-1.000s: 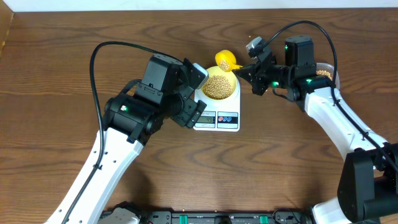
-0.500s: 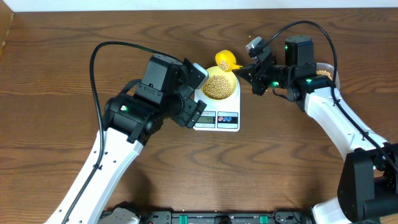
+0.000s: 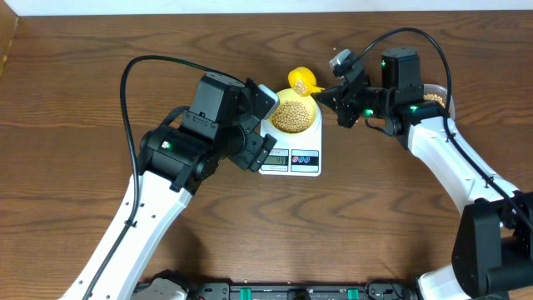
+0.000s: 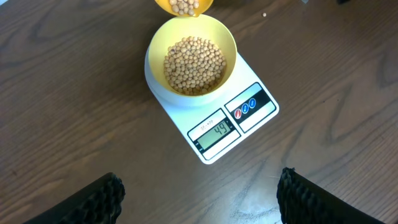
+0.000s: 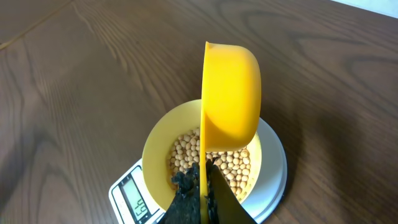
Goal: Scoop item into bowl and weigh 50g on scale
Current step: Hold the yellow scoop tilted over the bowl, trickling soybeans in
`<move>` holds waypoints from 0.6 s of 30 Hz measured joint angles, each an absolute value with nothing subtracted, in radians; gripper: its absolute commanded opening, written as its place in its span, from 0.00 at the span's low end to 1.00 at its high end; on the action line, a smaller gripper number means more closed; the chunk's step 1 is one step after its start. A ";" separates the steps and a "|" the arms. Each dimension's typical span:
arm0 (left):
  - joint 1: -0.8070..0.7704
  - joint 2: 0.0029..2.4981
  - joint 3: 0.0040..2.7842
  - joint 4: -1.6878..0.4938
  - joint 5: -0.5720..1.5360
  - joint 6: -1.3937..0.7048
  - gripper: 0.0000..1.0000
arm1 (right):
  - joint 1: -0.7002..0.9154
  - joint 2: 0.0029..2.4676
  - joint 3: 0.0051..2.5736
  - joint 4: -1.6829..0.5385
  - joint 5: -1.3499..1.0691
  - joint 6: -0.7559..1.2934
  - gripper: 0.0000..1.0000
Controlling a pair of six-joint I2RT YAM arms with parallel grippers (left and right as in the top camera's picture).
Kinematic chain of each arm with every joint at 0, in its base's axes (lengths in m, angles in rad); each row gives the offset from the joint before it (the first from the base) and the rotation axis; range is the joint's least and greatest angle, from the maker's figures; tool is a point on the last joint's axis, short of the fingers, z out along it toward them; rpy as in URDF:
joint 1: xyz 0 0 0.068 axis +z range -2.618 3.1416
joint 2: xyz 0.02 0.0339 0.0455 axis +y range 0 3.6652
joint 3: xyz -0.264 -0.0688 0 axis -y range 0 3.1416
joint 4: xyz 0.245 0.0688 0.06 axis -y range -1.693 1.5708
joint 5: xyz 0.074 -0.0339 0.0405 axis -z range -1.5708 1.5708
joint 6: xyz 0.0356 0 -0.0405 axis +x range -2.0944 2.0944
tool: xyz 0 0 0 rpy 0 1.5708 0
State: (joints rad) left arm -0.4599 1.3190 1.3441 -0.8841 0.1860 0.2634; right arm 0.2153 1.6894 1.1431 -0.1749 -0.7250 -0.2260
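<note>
The white scale (image 4: 261,112) stands on the wooden table with its display showing 49. On it sits the pale yellow bowl (image 4: 158,43), holding a heap of tan beans (image 4: 194,62). My right gripper (image 5: 204,171) is shut on the handle of a yellow scoop (image 5: 230,93). The scoop is tilted on its side above the bowl's (image 5: 155,143) far rim, and a few beans remain in it (image 4: 183,6). My left gripper (image 4: 199,179) hovers open over bare table on the near-left side of the scale (image 3: 291,158), holding nothing.
A clear tub of beans (image 3: 433,96) lies half hidden behind the right arm at the far right. One stray bean (image 4: 265,14) lies on the table beyond the scale. The left arm (image 3: 179,154) crowds the scale's left side.
</note>
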 measured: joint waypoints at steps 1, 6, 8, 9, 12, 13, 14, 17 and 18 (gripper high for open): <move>-0.460 1.319 1.344 -0.884 0.186 0.263 0.81 | 0.215 1.689 1.143 -0.175 -0.725 -0.226 0.01; -0.460 1.319 1.344 -0.884 0.186 0.263 0.81 | 0.215 1.689 1.143 -0.141 -0.725 -0.225 0.01; -0.460 1.319 1.344 -0.884 0.186 0.263 0.81 | 0.215 1.689 1.143 -0.138 -0.725 -0.224 0.01; -0.460 1.319 1.344 -0.884 0.186 0.263 0.81 | 0.215 1.689 1.143 -0.157 -0.725 -0.223 0.01; -0.460 1.319 1.344 -0.884 0.186 0.263 0.81 | 0.215 1.689 1.143 -0.234 -0.725 -0.221 0.01; -0.460 1.319 1.344 -0.884 0.186 0.263 0.81 | 0.215 1.689 1.143 -0.238 -0.724 -0.224 0.01; -0.460 1.319 1.344 -0.884 0.186 0.263 0.81 | 0.215 1.689 1.143 -0.229 -0.724 -0.227 0.01; -0.460 1.319 1.344 -0.884 0.186 0.263 0.81 | 0.215 1.689 1.143 -0.193 -0.725 -0.227 0.01; -0.460 1.319 1.344 -0.884 0.186 0.263 0.81 | 0.215 1.689 1.143 -0.204 -0.725 -0.227 0.01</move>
State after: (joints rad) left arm -0.4599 1.3190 1.3441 -0.8841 0.1860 0.2634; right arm 0.2153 1.6894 1.1431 -0.2039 -0.7246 -0.2268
